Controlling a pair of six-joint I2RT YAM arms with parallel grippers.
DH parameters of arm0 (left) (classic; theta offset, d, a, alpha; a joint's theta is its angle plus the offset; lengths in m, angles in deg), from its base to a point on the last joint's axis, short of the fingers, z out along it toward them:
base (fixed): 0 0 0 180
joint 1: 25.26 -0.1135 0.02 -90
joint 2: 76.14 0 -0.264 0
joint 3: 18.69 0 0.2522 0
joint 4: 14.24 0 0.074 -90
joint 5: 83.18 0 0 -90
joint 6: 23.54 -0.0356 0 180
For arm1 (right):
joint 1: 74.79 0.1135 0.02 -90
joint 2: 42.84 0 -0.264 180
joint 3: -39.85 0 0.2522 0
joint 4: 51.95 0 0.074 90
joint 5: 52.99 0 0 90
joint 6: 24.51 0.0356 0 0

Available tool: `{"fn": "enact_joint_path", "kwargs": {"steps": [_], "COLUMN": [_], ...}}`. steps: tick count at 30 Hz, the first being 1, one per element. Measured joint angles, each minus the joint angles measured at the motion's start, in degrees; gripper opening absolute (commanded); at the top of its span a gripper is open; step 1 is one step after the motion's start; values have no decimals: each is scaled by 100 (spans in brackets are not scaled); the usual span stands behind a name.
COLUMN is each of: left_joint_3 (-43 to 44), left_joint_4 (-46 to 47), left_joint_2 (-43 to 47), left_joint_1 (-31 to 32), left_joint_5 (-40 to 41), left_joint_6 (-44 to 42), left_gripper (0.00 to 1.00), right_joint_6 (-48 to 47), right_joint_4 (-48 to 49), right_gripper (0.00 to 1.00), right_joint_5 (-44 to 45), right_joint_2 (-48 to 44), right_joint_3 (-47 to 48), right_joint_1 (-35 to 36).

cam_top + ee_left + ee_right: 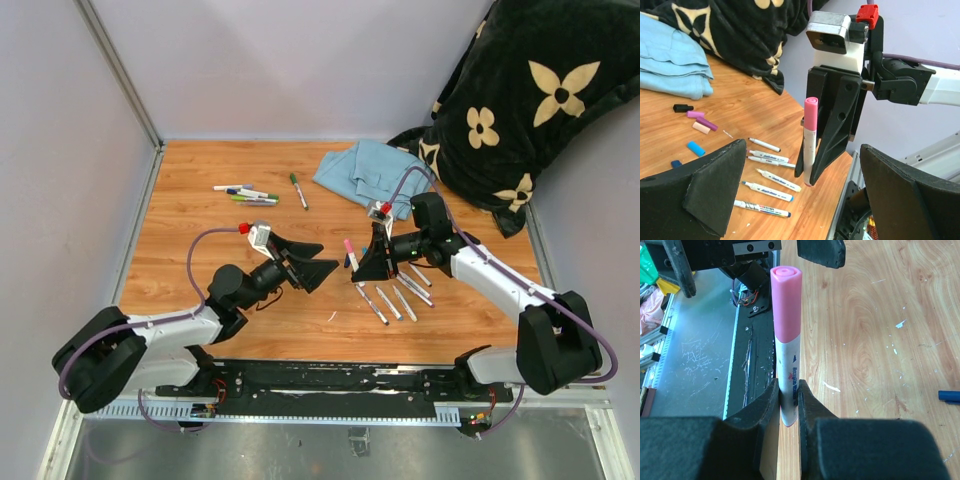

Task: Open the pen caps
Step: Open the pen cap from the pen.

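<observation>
Right gripper [372,262]: clamped on the lower barrel of one marker [809,155], jaws drawn in tight against its two sides. The marker stands roughly upright above the table [200,220], near mid-table, cap end up.

Pink cap [786,305]: seated on the top end of that marker. It is solid pink and slightly glossy, with a softly three-sided section and rounded corners. A shallow round recess marks its flat end face. It runs flush into the white barrel, which bears blue print and some smudging. The cap is far shorter than the barrel.

Left gripper [330,256]: jaws spread wide, nothing between them. It faces the marker from the left, near the pink cap but apart from it.

Loose caps [696,148]: black, purple, pale pink and blue, scattered on the table near a folded blue cloth [670,65].

Bare markers [777,180]: about five, lying side by side on the table beneath the right gripper, tips exposed.

Capped markers [245,193]: a small cluster lying at the far left of the table.
</observation>
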Motion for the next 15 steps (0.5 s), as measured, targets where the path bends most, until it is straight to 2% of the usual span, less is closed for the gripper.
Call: {"fn": "enact_joint_path", "kwargs": {"steps": [8,11,15], "left_joint_3": [354,546,734], "left_joint_4": [44,42,44], "left_joint_2": [-422,-601,-857], "left_joint_1": [0,0,0], "left_joint_5": [-109,-157,-229], "left_joint_6": [-90,-142,-166], "left_gripper": [94,88,75], "right_joint_6": [2,2,2], "right_joint_4": [0,2,0], "right_gripper": [1,1,1], "right_joint_5": [-20,-28,-44], "right_joint_2": [52,52,52], "right_joint_3": [0,0,0], "right_joint_1": [0,2,2]}}
